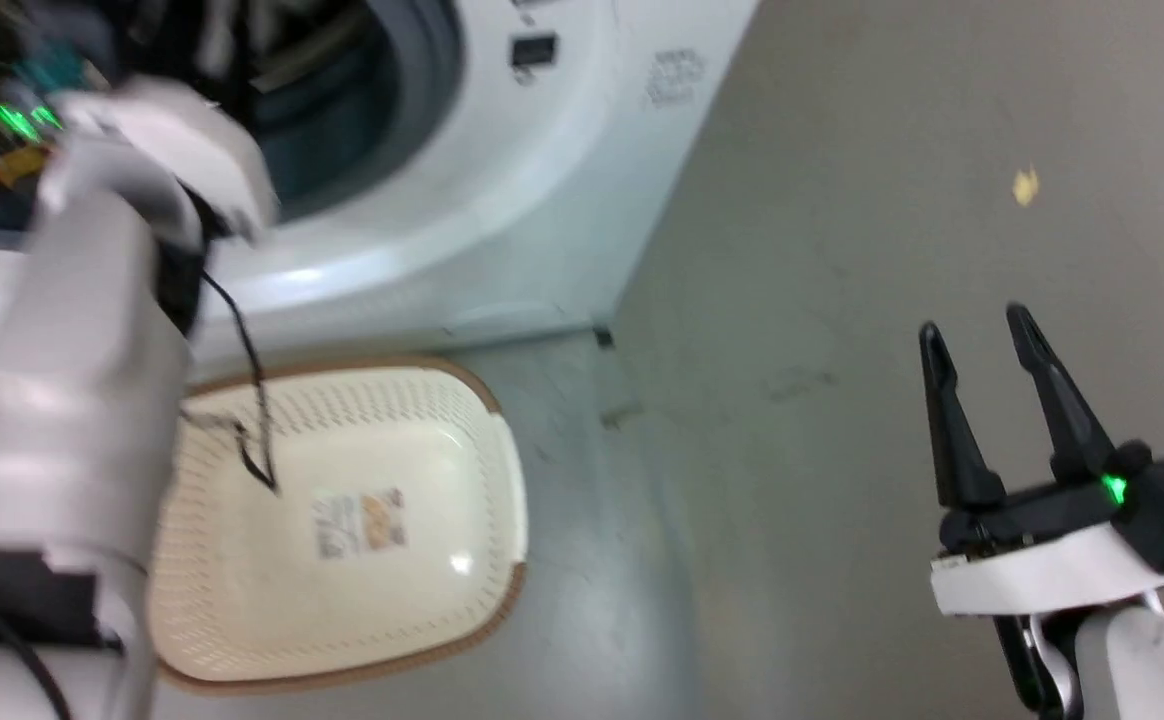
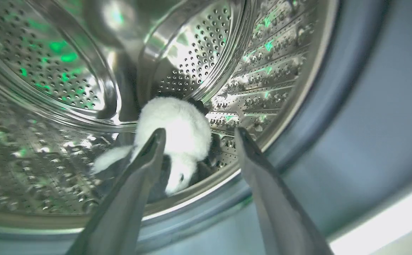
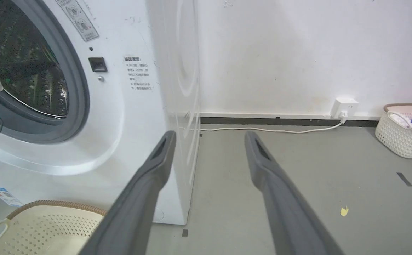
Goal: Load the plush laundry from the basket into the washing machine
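1. Grey smooth floor (image 1: pixel 842 300) is stretching out to a plain white wall (image 3: pixel 280 53), where a cable is running along the skirting.
2. A white washing machine (image 3: pixel 138 117) is standing on the left with its round opening showing. A thick grey rubber ring (image 2: pixel 351 106) is framing a shiny steel drum (image 2: pixel 50 71) that is dotted with small holes and crossed by raised ribs.
3. A cream plastic basket (image 1: pixel 482 440) with a brown rim and perforated walls is sitting on the floor just in front of the machine, holding nothing but a label sticker.
4. A fluffy white toy (image 2: pixel 181 131) with dark patches is lying low in the drum, past the ring, so the loading is looking nearly complete.
5. The left gripper (image 2: pixel 199 131) is pointing into the drum with its fingers spread wide, gripping nothing. Drawing it straight back through the middle of the opening, fingers kept apart, is probably safest, so soft fur is not catching and the ring is not being scraped.
6. The right gripper (image 1: pixel 974 320) is hovering over bare floor, fingers parted and holding nothing.
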You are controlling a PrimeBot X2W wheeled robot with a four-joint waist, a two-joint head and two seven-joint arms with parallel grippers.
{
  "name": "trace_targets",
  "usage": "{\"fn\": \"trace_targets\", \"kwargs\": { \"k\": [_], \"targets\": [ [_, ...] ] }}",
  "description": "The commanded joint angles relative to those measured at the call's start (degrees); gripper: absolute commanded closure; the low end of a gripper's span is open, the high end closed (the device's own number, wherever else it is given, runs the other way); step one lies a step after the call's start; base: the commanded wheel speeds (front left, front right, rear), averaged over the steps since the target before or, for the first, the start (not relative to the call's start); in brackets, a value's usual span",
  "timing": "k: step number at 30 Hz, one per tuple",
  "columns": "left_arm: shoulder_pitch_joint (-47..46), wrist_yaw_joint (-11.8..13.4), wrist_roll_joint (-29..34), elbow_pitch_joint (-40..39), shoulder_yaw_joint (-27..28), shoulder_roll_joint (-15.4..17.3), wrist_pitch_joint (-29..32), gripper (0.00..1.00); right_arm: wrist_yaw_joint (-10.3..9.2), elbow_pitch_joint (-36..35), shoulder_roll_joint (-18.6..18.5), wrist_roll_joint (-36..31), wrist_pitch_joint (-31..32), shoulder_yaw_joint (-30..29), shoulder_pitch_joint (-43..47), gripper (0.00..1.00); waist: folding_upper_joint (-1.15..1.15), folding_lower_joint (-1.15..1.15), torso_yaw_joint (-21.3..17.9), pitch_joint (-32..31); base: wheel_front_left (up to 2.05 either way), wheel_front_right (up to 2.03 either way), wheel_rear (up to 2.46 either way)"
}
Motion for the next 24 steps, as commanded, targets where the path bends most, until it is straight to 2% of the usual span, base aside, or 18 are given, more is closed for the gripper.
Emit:
{"fn": "trace_targets", "kwargs": {
  "k": [1, 3, 11, 12, 13, 14, 16, 24],
  "targets": [
    [3.52, -0.19, -0.19, -1.46, -0.27, -0.58, -0.81, 0.00, -0.05, -0.06, -0.01, -0.59, -0.24, -0.61, 1.33, 0.00, 0.00, 0.01, 5.73, -7.54, 0.00, 0.00, 0.00],
    [7.96, 0.27, -0.40, -4.25, -0.24, -1.36, -1.15, 0.00, -0.05, 0.05, -0.01, -1.18, -0.24, -0.91, 2.52, 0.00, 0.00, 0.01, 7.14, -10.33, 0.00, 0.00, 0.00],
    [32.63, 2.91, -4.36, -25.38, 4.26, -5.43, -1.26, 0.00, -0.05, 0.57, 0.02, -2.29, -0.24, -1.40, 8.16, 0.00, 0.00, 0.01, 11.42, -19.52, 0.00, 0.00, 0.00],
    [32.63, 2.91, -4.36, -25.38, 4.26, -5.43, -1.26, 0.00, -0.05, 0.57, 0.02, -2.29, -0.24, -1.40, 8.16, 0.00, 0.00, 0.01, 11.42, -19.52, 0.00, 0.00, 0.00],
    [38.74, 3.83, -4.48, -29.56, 4.61, -6.53, -1.27, 0.00, -0.05, 0.90, 0.03, -2.35, -0.24, -0.92, 9.69, 0.00, 0.00, 0.01, 12.26, -21.07, 0.00, 0.00, 0.00],
    [38.74, 3.83, -4.48, -29.56, 4.61, -6.53, -1.27, 0.00, -0.05, 0.90, 0.03, -2.35, -0.24, -0.92, 9.69, 0.00, 0.00, 0.01, 12.26, -21.07, 0.00, 0.00, 0.00],
    [46.66, 5.26, -4.08, -35.27, 5.21, -7.46, -1.27, 0.00, -0.05, 1.25, 0.04, -2.51, -0.24, -0.12, 11.69, 0.00, 0.00, 0.01, 13.32, -22.94, 0.00, 0.00, 0.00],
    [60.60, 7.65, -3.67, -44.69, 7.57, -9.26, -1.28, 0.00, -0.05, 1.74, 0.05, -2.39, -0.24, 0.83, 15.23, 0.00, 0.00, 0.01, 14.55, -25.39, 0.00, 0.00, 0.00]
  ]
}}
